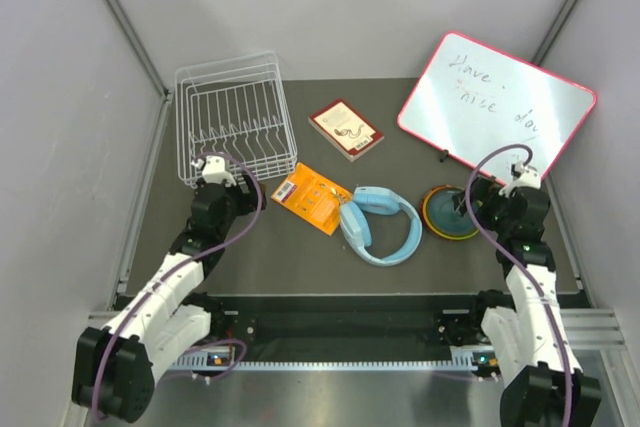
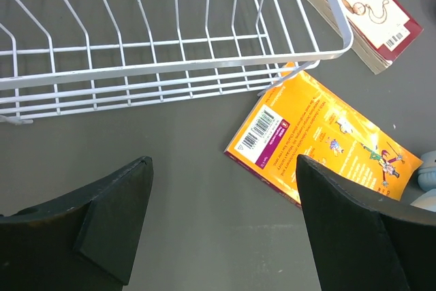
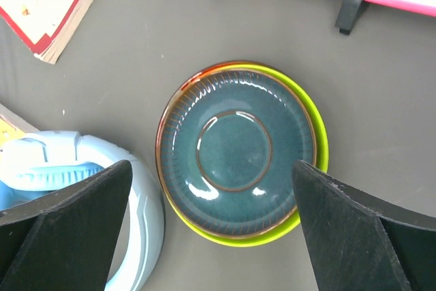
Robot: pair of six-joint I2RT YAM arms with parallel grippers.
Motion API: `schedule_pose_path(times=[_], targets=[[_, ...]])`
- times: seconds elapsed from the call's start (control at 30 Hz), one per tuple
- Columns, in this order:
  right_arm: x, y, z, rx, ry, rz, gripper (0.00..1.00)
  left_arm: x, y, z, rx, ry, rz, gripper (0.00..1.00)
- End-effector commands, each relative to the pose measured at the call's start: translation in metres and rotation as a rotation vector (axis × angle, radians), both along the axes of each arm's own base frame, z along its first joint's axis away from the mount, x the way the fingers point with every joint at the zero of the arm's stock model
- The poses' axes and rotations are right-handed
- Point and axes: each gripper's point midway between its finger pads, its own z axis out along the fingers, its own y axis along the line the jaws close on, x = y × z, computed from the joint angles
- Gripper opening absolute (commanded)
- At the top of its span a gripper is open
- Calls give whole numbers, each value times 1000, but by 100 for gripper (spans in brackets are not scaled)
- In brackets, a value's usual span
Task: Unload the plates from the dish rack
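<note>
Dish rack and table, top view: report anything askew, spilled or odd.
Nothing spilled or damaged. The dish rack holds no plates. The teal plate sits off-centre on the yellow-green plate, whose rim shows only along one side. The orange packet lies askew near the rack's corner.

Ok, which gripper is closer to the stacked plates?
Right. The right gripper hovers over the plates; the left gripper is far off, beside the dish rack.
</note>
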Motion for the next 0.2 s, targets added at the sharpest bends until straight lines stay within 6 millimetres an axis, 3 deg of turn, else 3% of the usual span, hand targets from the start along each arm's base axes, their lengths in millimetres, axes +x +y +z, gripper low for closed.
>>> schedule_pose_path(times=[0.0,0.17], targets=[[13,-2,22,-59,-87,4,100,8,1,21,2,-67,5,89],[15,-5,24,-80,-95,-20,100,10,6,23,3,-70,38,89]])
